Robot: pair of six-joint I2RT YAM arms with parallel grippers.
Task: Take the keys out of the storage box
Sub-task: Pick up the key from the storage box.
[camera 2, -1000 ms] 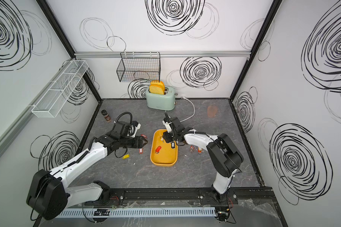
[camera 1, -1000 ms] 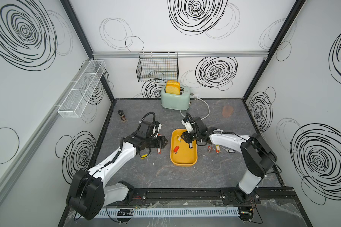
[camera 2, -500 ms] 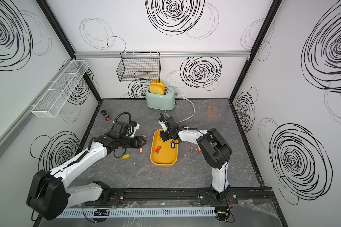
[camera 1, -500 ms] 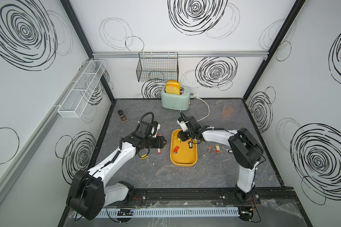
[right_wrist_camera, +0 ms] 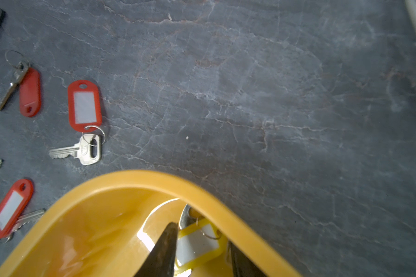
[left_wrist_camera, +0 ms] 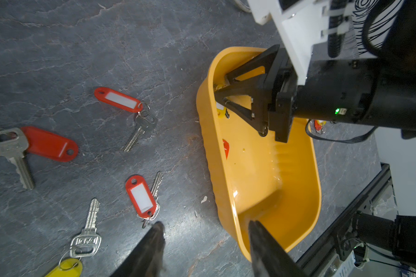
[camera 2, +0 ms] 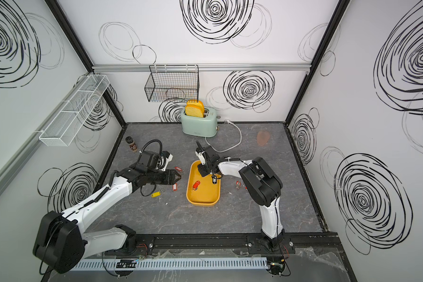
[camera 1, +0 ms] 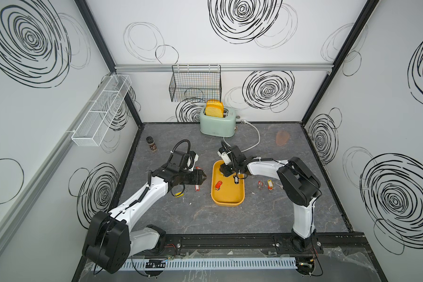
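Grey marble tabletop (camera 1: 230, 219), right hand (right_wrist_camera: 201, 236) shifted into storage box (camera 1: 230, 193) corner, part-open astride yellow-tagged key (right_wrist_camera: 197, 244), left hand (left_wrist_camera: 205, 223) still open

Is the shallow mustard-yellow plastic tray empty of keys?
No, in a top view the tray holds a red-tagged key and a black-tagged key.

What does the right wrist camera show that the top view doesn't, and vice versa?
Only the right wrist view: a yellow-tagged silver key between the right gripper's fingers, in a corner of the mustard-yellow plastic storage box. Only a top view: the mint-green toaster, the black wire basket, and a red-tagged key and a black-tagged key lying in the box. Both: the box and red-tagged keys on the grey table.
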